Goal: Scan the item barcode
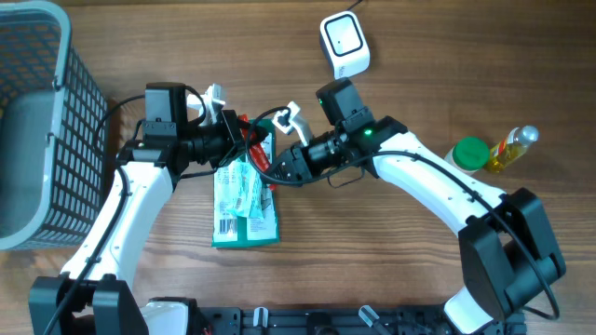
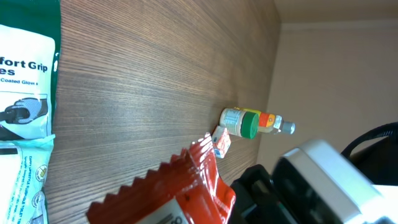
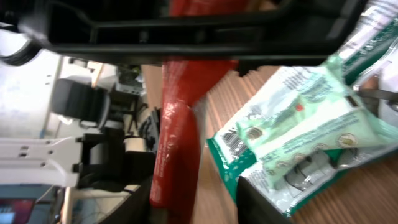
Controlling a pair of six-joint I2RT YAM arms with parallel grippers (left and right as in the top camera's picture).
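The item is a red foil packet (image 1: 257, 141) with a zigzag edge, held above the table between both arms. My left gripper (image 1: 235, 140) is shut on the red packet (image 2: 180, 193), where a white label shows at the frame's lower edge. My right gripper (image 1: 272, 167) reaches in from the right. In the right wrist view the red packet (image 3: 177, 143) stands between my right gripper's (image 3: 199, 202) fingers, close to one finger (image 3: 140, 199), with a gap to the other. The white scanner (image 1: 345, 45) stands at the back of the table.
Green and white glove packs (image 1: 244, 200) lie under the grippers, barcode (image 3: 233, 142) facing up. A grey basket (image 1: 56, 130) stands at the left. A green-capped bottle (image 1: 470, 154) and a yellow bottle (image 1: 512, 149) lie at the right, with a small box (image 2: 221, 142) near them.
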